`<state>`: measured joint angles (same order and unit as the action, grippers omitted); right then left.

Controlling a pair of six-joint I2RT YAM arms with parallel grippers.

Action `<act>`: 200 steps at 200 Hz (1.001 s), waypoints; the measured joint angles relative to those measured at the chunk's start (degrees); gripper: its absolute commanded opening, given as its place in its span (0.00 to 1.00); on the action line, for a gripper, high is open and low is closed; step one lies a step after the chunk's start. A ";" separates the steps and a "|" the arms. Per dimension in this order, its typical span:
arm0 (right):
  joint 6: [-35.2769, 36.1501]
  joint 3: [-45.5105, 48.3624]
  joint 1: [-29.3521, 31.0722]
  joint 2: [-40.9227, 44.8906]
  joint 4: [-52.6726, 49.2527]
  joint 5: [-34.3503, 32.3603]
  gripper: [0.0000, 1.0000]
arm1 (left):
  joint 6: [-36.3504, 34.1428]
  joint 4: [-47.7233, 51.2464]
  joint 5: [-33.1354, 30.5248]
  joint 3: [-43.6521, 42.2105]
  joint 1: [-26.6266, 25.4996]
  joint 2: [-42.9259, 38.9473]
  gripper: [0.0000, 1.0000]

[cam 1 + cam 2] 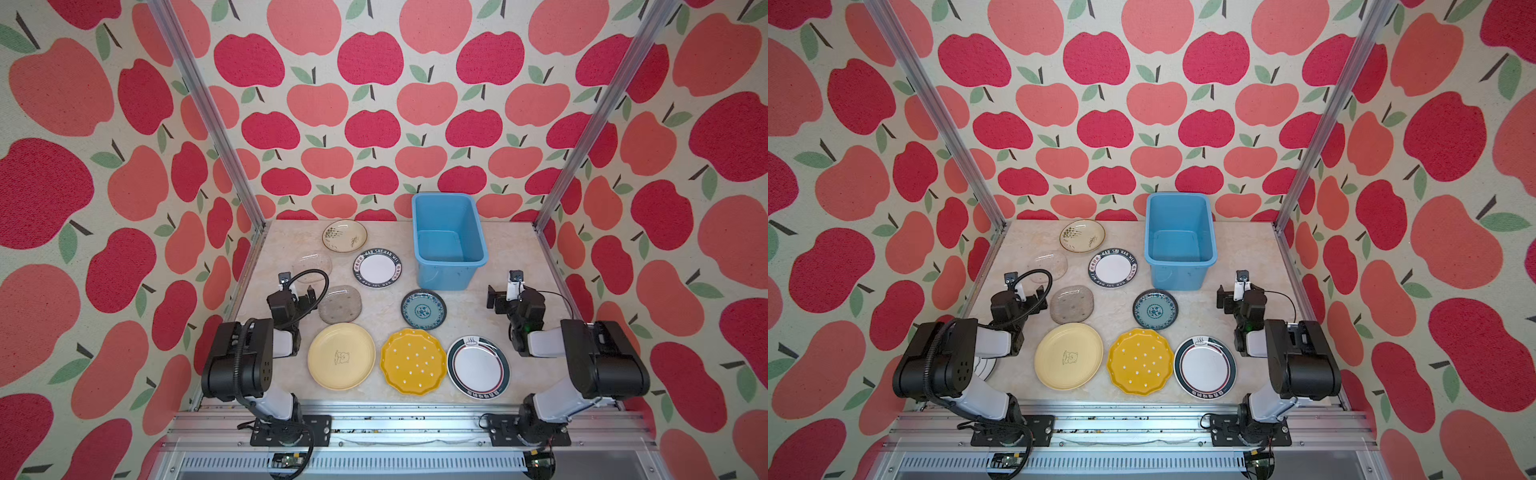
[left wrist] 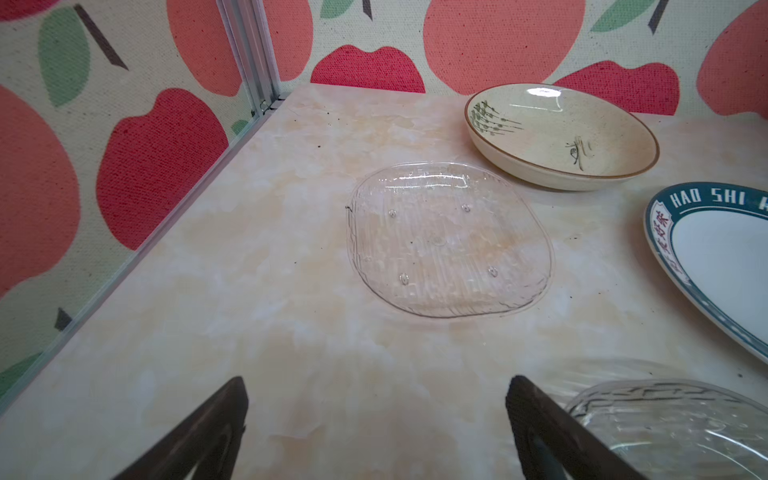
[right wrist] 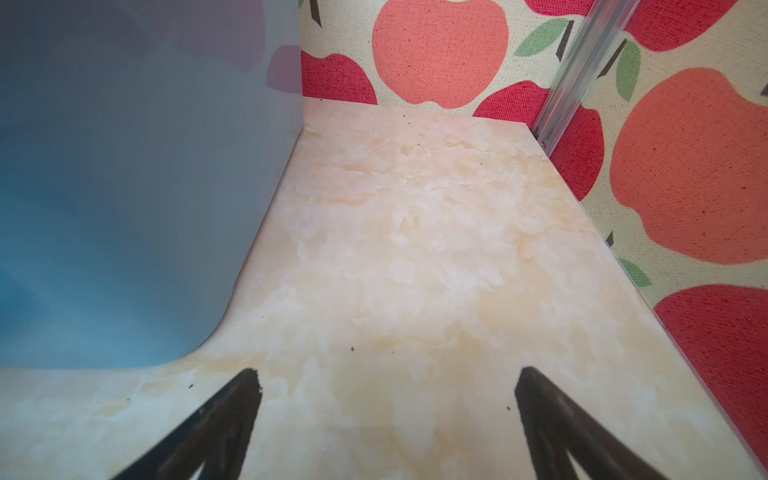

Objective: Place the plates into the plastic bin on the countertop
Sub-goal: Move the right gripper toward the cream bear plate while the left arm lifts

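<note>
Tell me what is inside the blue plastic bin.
Nothing shows: in both top views the plastic bin holds only its own bare blue floor. The inside of its near wall is hidden behind the rim.

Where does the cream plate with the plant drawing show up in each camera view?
In a top view: cream plate at the back of the countertop, left of the plastic bin.
In a top view: cream plate, same spot.
Left wrist: cream plate just beyond the clear glass plate.
Right wrist: not in it.
Shared landmark: lettered dark-rimmed plate beside it.
</note>
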<state>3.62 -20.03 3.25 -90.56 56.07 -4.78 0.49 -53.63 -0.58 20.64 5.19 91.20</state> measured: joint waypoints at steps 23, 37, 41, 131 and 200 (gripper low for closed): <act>0.00 0.00 0.00 0.00 0.00 0.00 0.99 | -0.02 0.00 0.04 0.00 0.00 0.00 0.99; 0.00 0.00 0.00 0.00 0.00 0.00 0.99 | -0.02 0.00 0.02 0.00 0.00 0.00 0.99; 0.00 0.00 0.00 0.00 0.00 0.00 0.99 | 0.00 0.00 0.02 0.00 0.00 0.00 0.99; -0.22 -0.37 0.00 0.44 -1.40 -0.59 0.99 | 0.02 0.09 -0.37 0.00 0.00 -0.11 0.99; -10.05 -5.07 -0.63 26.43 -23.39 -3.61 0.99 | 8.72 31.43 -4.79 7.43 -1.03 -29.64 0.99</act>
<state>-6.44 -25.10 2.61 -64.14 32.69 -8.38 9.21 -22.20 -5.37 28.08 4.16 61.56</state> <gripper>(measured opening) 0.991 0.992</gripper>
